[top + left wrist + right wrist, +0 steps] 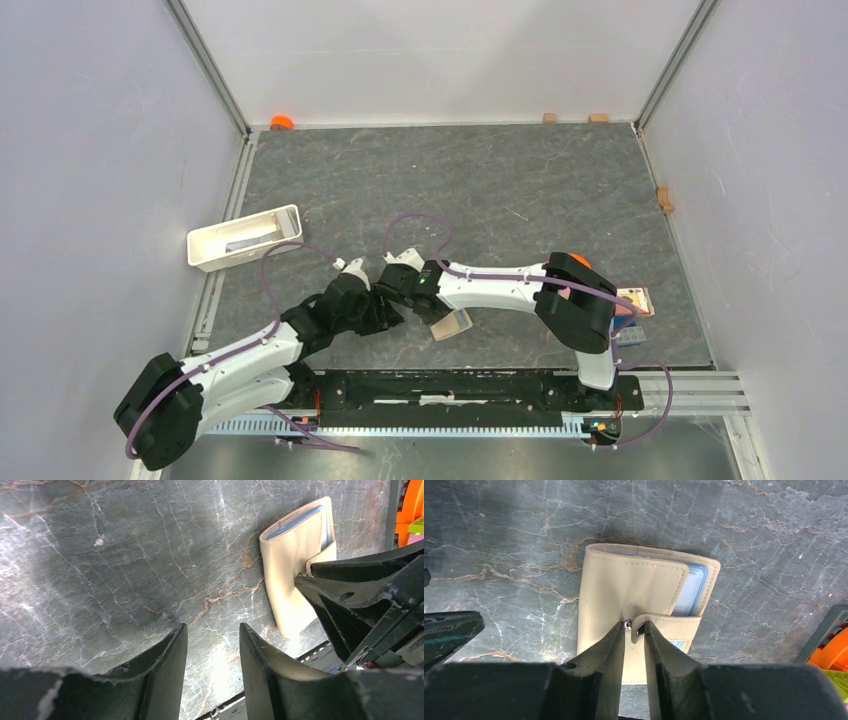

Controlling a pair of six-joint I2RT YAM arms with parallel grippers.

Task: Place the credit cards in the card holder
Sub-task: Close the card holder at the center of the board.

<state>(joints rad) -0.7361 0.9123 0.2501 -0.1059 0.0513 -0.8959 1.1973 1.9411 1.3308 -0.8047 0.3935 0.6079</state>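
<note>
Card holder location: the card holder (pixel 634 590) lies flat on the grey marbled surface (pixel 520 190), near the middle of the near edge, between the two arms.
Card holder state: folded, cover side up, with its snap tab (pixel 669 626) reaching across the open edge.
Right end effector: the right end effector (pixel 634 628) is down on the card holder with its jaws narrowly apart, one either side of the tab's end. I cannot tell if it pinches the tab or only brackets it.
Left end effector: the left end effector (pixel 212 635) hangs just left of the card holder with a moderate gap and nothing between its jaws.
Cards: the credit cards (pixel 634 299) lie at the near right, partly behind the right arm, well apart from the card holder.
How it will handle: likely light and soft. The cover may flex and slide on the smooth stone, so one side probably needs pinning while the other lifts.
Where to take hold: the tab's free end looks best for opening. The cards are thin and stiff and probably need catching by an edge.
Card holder contents: blue-grey clear pockets (pixel 696 582) show at the right edge. I cannot tell if any holds a card.
Tray: a white tray (pixel 250 253) sits at the far left with a flat greyish piece (pixel 245 240) inside that I cannot identify.
</note>
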